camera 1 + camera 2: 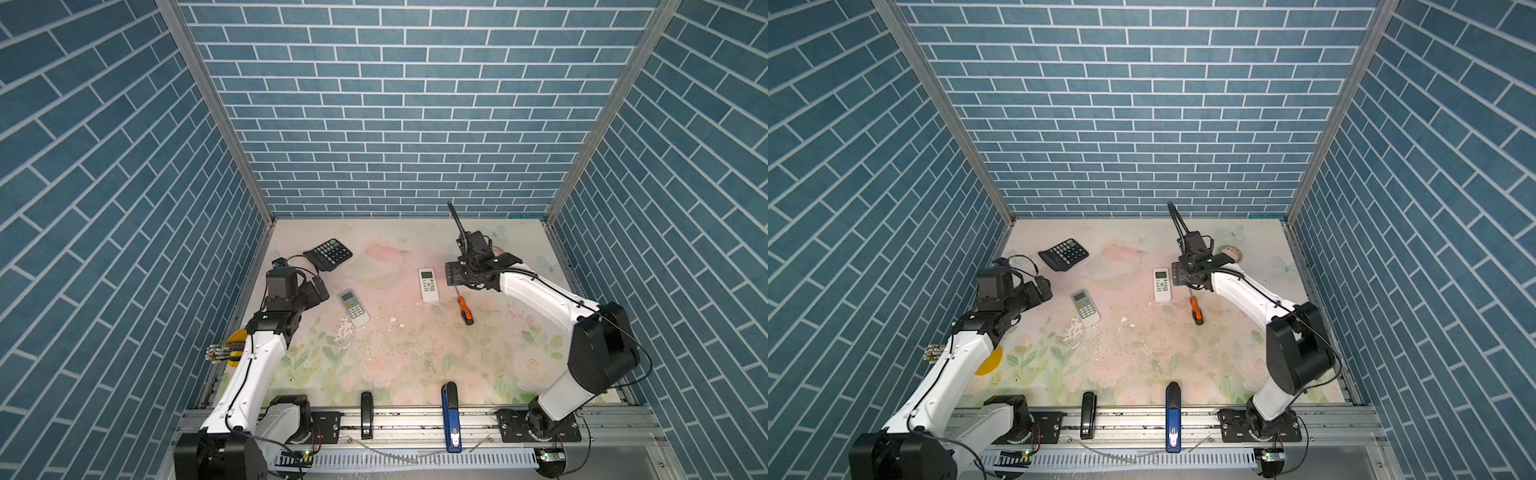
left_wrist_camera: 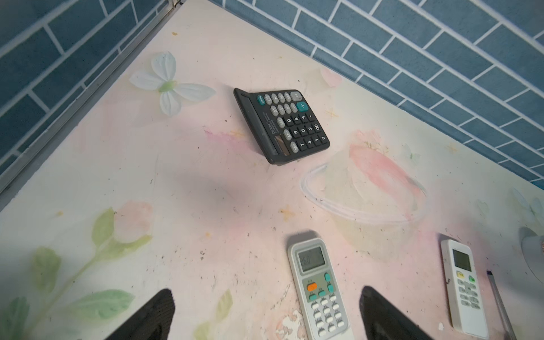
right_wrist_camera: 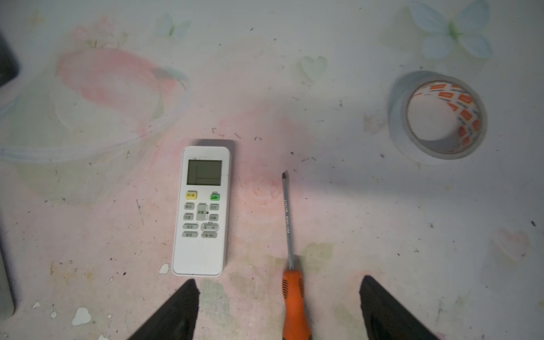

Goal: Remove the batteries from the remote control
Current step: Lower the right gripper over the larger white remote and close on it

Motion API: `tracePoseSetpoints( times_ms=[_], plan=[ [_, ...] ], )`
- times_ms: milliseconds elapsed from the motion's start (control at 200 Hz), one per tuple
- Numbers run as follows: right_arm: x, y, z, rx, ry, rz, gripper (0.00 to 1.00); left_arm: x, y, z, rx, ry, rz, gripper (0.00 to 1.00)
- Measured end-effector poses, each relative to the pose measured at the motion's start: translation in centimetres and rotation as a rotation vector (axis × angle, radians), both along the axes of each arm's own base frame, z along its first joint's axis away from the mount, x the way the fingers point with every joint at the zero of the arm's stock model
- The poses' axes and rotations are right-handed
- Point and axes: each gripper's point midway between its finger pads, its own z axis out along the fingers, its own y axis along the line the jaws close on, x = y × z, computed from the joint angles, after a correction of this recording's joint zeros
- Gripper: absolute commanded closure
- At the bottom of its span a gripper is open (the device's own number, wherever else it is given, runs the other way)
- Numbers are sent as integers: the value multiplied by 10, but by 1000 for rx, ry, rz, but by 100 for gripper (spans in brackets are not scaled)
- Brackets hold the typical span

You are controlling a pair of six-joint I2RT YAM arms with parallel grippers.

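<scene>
Top view: white remote [image 1: 428, 285] face up on desk [image 1: 415, 365], long axis toward back wall [image 1: 415, 124]; grey remote [image 1: 353, 307] further left; batteries unseen.
Left wrist: left hand [image 2: 265, 291] wide open, empty, grey remote ahead.
Right wrist: right hand [image 3: 279, 281] open, empty, astride screwdriver [image 3: 294, 306] handle; white remote alongside, parallel, nearer this hand.

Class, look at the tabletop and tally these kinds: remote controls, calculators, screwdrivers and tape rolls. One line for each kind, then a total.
Remote controls: 2
Calculator: 1
Screwdriver: 1
Tape roll: 1
Total: 5
</scene>
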Motion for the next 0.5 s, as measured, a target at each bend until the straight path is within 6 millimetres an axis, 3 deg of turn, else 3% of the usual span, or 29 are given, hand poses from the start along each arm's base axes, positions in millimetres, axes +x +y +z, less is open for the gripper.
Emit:
tracePoseSetpoints(
  times_ms=[245, 355, 495],
  plan=[
    [5, 50, -56, -27, 135, 40, 13, -22, -6, -9, -36, 75, 10, 0],
    [7, 59, -76, -39, 187, 41, 12, -28, -9, -6, -52, 72, 7, 0],
    [6, 61, -87, -57, 222, 34, 12, -31, -15, -3, -65, 67, -1, 0]
  ],
)
